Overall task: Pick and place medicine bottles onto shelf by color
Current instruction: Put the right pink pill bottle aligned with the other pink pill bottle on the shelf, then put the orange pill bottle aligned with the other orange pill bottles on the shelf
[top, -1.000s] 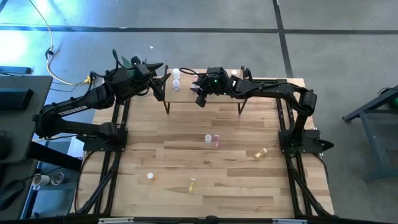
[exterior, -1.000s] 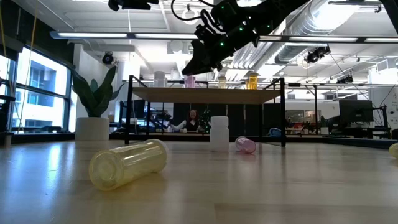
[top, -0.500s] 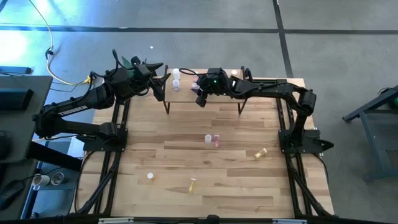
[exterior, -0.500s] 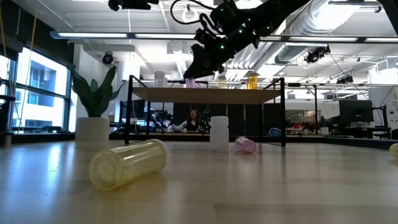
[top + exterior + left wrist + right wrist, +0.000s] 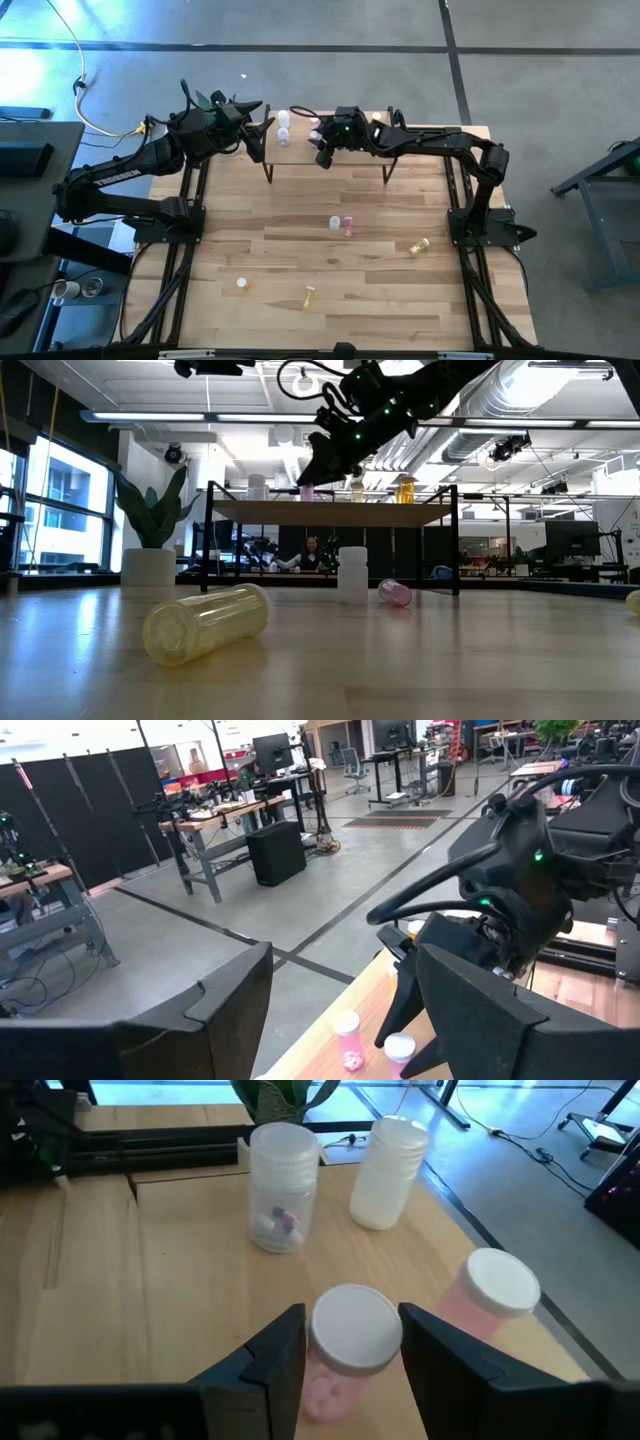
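The shelf (image 5: 350, 158) stands at the table's far edge with white, pink, yellow and orange medicine bottles along it (image 5: 357, 490). My right gripper (image 5: 352, 1330) is open over the shelf's left half, slanting down. Its fingers flank a standing pink bottle (image 5: 340, 1380) with a white cap. A second pink bottle (image 5: 495, 1295) and two pale ones (image 5: 280, 1185) stand nearby on their bases. My left gripper (image 5: 345, 980) waits open and level off the shelf's left end (image 5: 258, 122). My right gripper's fingers (image 5: 285, 1345) stand close on either side of the pink bottle's white cap (image 5: 355, 1325), coming from above at a slant. The bottle stands upright on the shelf board. Whether either finger touches the cap, I cannot tell.
On the tabletop below, a white bottle (image 5: 335, 223) stands beside a lying pink one (image 5: 348, 226). Yellow bottles lie at the right (image 5: 420, 244) and near the front (image 5: 310, 295), with a white one (image 5: 241, 284) at the front left. A potted plant (image 5: 150, 520) stands behind.
My right gripper's fingers have spread apart around the pink bottle on the shelf, as the low view shows. The bottle stays standing on the board. The hand itself has barely shifted.
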`<state>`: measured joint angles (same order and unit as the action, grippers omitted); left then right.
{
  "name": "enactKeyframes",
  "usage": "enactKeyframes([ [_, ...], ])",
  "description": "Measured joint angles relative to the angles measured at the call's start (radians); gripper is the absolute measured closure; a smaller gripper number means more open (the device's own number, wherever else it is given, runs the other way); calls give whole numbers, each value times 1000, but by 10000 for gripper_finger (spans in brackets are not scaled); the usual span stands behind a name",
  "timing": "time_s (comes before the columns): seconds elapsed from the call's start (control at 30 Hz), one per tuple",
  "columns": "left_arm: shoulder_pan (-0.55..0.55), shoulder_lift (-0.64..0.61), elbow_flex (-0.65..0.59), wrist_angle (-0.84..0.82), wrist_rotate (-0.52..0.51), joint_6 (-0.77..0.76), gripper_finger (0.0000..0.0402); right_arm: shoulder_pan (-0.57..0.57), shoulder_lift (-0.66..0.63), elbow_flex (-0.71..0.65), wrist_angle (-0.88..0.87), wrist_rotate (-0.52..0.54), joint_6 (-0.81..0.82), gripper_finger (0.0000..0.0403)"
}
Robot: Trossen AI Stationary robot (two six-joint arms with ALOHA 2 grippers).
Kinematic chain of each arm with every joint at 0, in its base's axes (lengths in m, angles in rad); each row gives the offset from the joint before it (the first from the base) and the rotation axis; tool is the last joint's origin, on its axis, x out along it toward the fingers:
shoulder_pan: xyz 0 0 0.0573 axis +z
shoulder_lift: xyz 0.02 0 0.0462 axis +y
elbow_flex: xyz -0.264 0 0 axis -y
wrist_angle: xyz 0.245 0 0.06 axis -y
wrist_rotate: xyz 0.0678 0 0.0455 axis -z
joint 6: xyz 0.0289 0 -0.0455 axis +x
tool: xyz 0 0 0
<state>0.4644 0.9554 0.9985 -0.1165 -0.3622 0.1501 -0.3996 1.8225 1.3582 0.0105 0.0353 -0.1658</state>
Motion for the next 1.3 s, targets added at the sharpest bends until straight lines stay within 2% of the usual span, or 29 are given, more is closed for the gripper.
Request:
enactKeyframes([
  [0.8,0,0,0,0,0,3,163,1,-2,5,73,-20,13,252],
  [1.13,0,0,0,-3,0,3,163,1,-3,172,-82,-24,8,252],
  [1.3,0,-3,0,-51,5,3,163,1,-3,295,-267,-25,24,252],
])
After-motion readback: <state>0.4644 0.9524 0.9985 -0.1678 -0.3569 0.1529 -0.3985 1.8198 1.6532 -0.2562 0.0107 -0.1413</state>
